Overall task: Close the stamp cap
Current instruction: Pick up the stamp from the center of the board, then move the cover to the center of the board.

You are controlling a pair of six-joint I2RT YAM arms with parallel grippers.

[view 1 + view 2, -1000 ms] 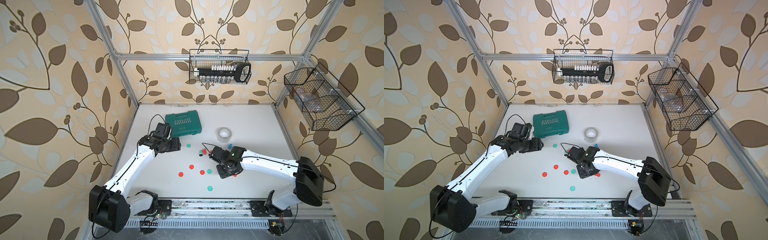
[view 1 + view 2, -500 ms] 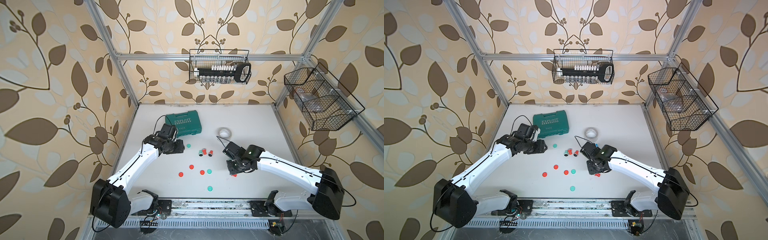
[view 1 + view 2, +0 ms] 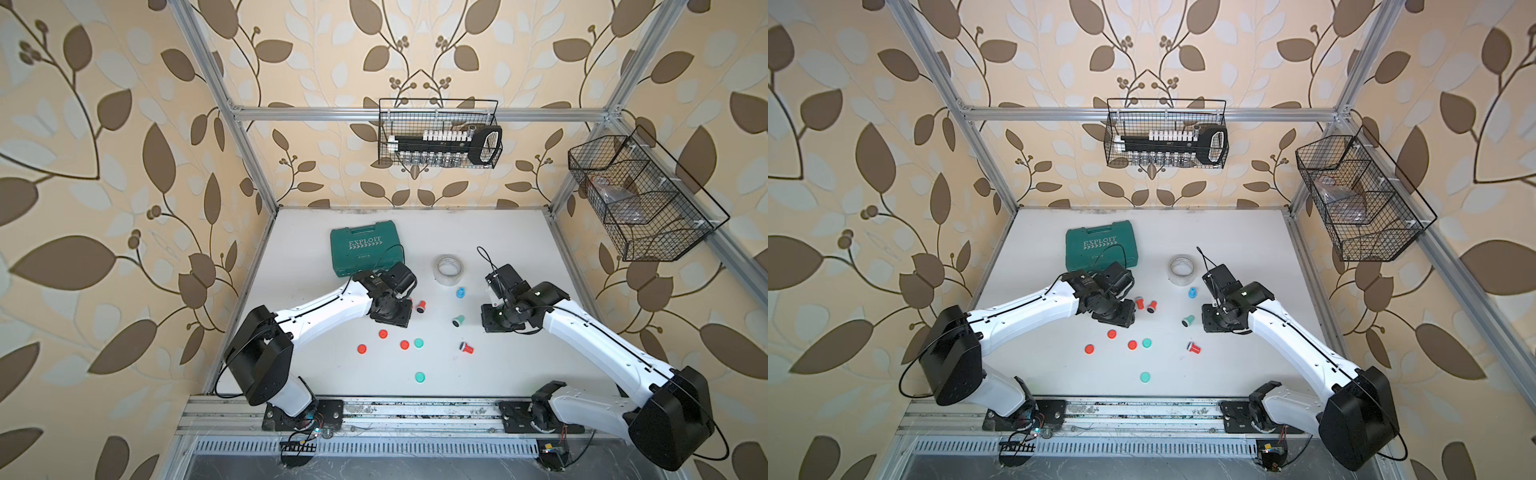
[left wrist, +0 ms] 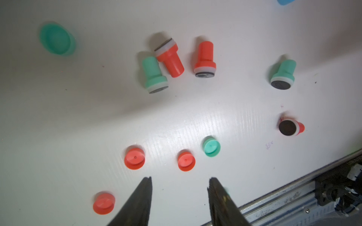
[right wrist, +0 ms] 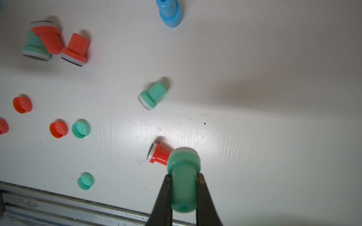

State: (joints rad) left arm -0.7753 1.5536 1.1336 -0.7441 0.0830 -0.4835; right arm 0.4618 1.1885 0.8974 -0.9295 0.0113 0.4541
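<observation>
Jaws of the right arm (image 3: 582,332) pinch a green stamp (image 5: 183,176) by its handle above the worktop (image 3: 519,249), right of centre in both top views. Jaws of the left arm (image 3: 324,311) stand spread and empty. A loose green cap (image 3: 420,377) lies at lower centre.

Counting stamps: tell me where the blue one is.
In both top views the blue stamp sits right of centre, just robot-side of the tape roll.
</observation>
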